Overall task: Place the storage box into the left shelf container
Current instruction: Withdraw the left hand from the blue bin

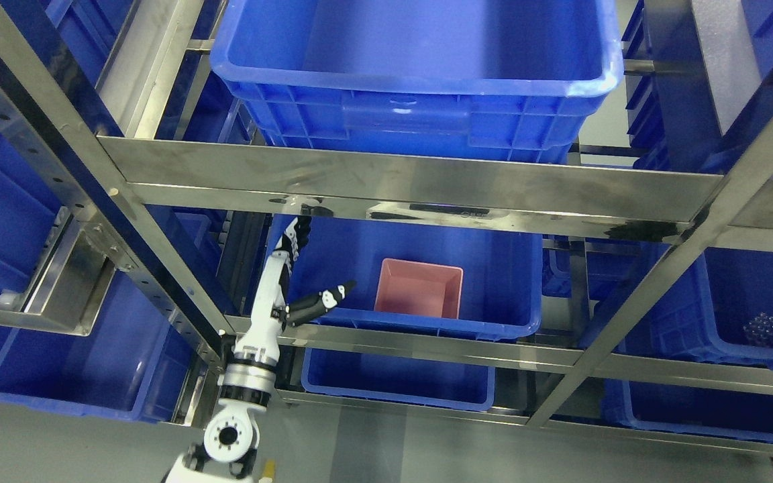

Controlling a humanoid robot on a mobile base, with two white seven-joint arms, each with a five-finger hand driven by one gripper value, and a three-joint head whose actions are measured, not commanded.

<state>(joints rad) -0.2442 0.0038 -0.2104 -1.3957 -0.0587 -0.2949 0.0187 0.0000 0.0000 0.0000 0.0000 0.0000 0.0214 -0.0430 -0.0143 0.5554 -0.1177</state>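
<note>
Pink storage box [419, 288] inside blue shelf container [494, 282] — upright.

A horizontal steel shelf rail [413, 184] is crossing mid-frame, capping the open blue plastic bin [514, 295] below; a small pink box [420, 287] is filling its centre, leaving room at right

Left hand [286, 282] raised, fingers [294, 235] spread, empty.

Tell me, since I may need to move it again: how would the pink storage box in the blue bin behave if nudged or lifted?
The pink storage box looks like rigid moulded plastic, so probably stiff. It appears empty, so likely light. Its flat base sits on the blue bin floor, so a nudge would probably slide it, not tip it.
</note>
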